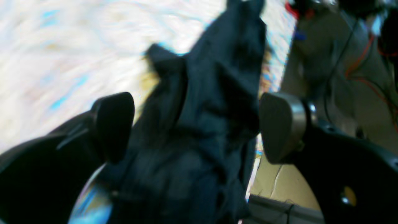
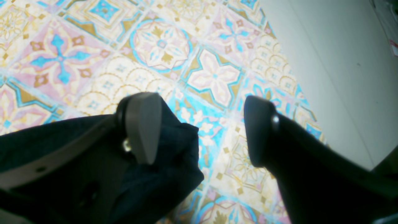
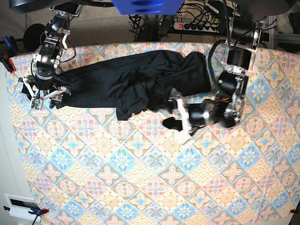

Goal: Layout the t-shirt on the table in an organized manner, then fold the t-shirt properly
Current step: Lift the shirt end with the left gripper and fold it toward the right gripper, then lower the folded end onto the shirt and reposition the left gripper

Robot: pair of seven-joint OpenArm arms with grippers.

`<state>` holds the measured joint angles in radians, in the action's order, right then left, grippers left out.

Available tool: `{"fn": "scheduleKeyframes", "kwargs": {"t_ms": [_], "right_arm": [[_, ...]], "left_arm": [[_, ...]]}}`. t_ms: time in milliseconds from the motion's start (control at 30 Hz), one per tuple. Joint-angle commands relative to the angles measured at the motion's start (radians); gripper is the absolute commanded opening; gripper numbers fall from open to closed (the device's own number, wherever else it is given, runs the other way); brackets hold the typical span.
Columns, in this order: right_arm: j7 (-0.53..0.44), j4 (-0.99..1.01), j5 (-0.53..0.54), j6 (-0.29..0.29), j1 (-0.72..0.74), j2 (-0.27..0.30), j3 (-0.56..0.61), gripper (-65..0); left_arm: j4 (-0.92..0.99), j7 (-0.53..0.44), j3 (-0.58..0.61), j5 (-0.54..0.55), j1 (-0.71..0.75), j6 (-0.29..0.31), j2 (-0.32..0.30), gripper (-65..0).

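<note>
The t-shirt (image 3: 136, 79) lies stretched across the far part of the bench (image 3: 150, 178), rumpled and bunched at its middle, with one end drawn out toward the right arm's side and a loose fold trailing toward the left arm.

The left hand (image 3: 177, 112) stands spread wide over that trailing fold; its wrist view, blurred, shows black cloth between the pads with no sign of a grip. The right hand (image 2: 199, 130) is also wide open, one finger (image 2: 143, 124) resting over the shirt's edge, nothing pinched.

The laying-out step seems in hand and unfinished. The next move likely calls for regripping the bunched edges and pulling them flat before any fold.
</note>
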<state>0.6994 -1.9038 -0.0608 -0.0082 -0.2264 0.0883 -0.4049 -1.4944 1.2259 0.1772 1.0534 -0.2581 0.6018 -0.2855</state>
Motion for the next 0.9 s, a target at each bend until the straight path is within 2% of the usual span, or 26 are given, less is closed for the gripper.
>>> {"fn": "scheduleKeyframes", "kwargs": {"t_ms": [0,167,267,400,467,600,733,867], "right_arm": [[-0.027,-0.02,-0.004,-0.006,0.008,0.012,-0.001,-24.7],[-0.027,-0.018,-0.004,-0.006,0.009,0.012,-0.001,-24.7],[-0.027,-0.018,-0.004,-0.006,0.009,0.012,0.021,-24.7],[-0.027,-0.016,-0.004,-0.006,0.012,0.012,0.057,-24.7],[-0.027,-0.016,-0.004,-0.006,0.011,0.012,0.062,-24.7],[-0.027,-0.018,-0.004,-0.006,0.009,0.012,0.062,-24.7],[-0.027,-0.018,-0.004,-0.006,0.008,0.012,0.062,-24.7],[-0.027,-0.018,-0.004,-0.006,0.006,0.012,0.064,-24.7]], "left_arm": [[-0.016,-0.014,-0.06,0.024,0.004,0.004,-0.019,-2.0],[-0.016,-0.016,-0.261,0.018,0.116,0.002,-0.073,-1.9],[-0.016,-0.016,-0.354,0.017,0.171,0.0,-0.079,-2.1],[-0.016,-0.016,-0.411,0.011,0.219,0.023,-0.077,-3.1],[-0.018,-0.016,-0.411,0.006,0.222,0.068,-0.077,-7.9],[-0.016,-0.014,-0.411,-0.012,0.242,0.071,-0.1,-24.8],[-0.015,-0.013,-0.41,-0.15,0.28,0.071,-0.1,-40.0],[-0.01,-0.014,-0.41,-0.279,0.352,0.073,-0.097,-48.8]]}}
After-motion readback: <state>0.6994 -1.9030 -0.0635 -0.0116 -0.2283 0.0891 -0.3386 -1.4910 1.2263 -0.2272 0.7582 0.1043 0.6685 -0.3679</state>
